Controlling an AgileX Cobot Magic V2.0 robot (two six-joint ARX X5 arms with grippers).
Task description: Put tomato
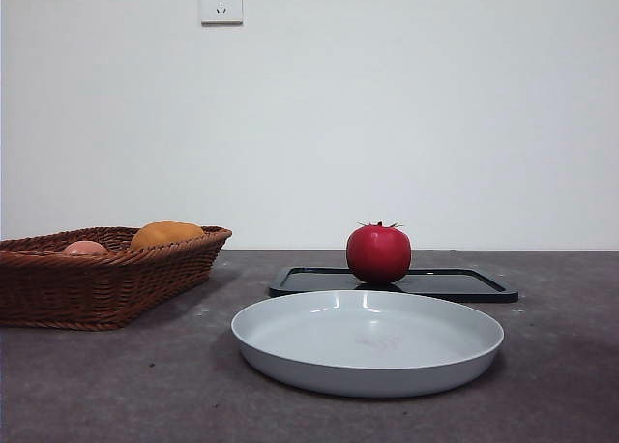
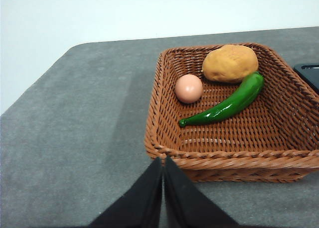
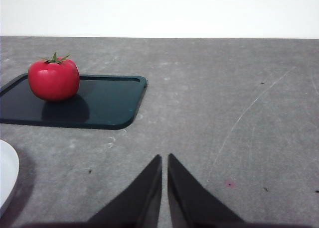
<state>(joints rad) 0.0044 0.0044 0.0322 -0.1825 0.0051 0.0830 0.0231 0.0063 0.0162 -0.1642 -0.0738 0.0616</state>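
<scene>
The tomato (image 1: 378, 253), glossy red with a green stem, stands upright on a black tray (image 1: 464, 285) behind a grey plate (image 1: 368, 341). The right wrist view shows the tomato (image 3: 54, 79) on the tray (image 3: 104, 106), well away from my right gripper (image 3: 164, 161), which is shut and holds nothing over bare table. My left gripper (image 2: 163, 163) is shut and empty just outside the near wall of a wicker basket (image 2: 164, 108). Neither arm shows in the front view.
The wicker basket (image 1: 97, 279) at the left holds an orange-yellow potato (image 2: 230, 63), a pale pink egg (image 2: 189, 88) and a green pepper (image 2: 227, 106). A sliver of the grey plate (image 3: 7, 175) shows near the right gripper. A wall with a socket (image 1: 221, 0) rises behind the table.
</scene>
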